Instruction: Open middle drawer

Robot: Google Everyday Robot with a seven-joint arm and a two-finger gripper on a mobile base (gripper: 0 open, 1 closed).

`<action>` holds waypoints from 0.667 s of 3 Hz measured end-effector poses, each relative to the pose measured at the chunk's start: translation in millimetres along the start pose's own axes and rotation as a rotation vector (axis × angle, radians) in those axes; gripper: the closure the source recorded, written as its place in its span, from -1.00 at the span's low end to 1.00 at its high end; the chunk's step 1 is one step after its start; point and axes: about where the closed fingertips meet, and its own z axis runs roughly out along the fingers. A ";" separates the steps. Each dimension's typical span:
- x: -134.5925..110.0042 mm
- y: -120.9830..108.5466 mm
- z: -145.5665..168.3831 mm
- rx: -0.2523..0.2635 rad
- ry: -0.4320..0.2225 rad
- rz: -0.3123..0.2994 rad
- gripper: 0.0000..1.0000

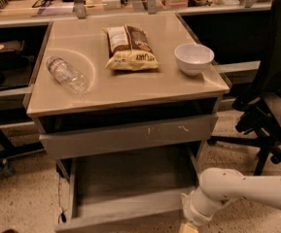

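Grey inside and plain-fronted, the middle drawer [130, 188] stands well out below the scratched drawer front [130, 135], so the opening looks nearly done; the gripper [188, 226] sits at its near right corner, grasp impossible to tell, and next probably only needs to back away.

Below the front right corner of the tabletop [145, 89] the gripper [188, 227] is cut off at the bottom of the view, as is the lower front of the middle drawer [130, 176] under the front edge, while the white arm [247, 188] and black chair [276, 106] run off the right side
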 end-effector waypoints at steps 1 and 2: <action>-1.9 -1.5 -1.5 0.000 0.000 0.000 -1.00; 12.5 24.9 -7.6 0.002 -0.021 0.019 -1.00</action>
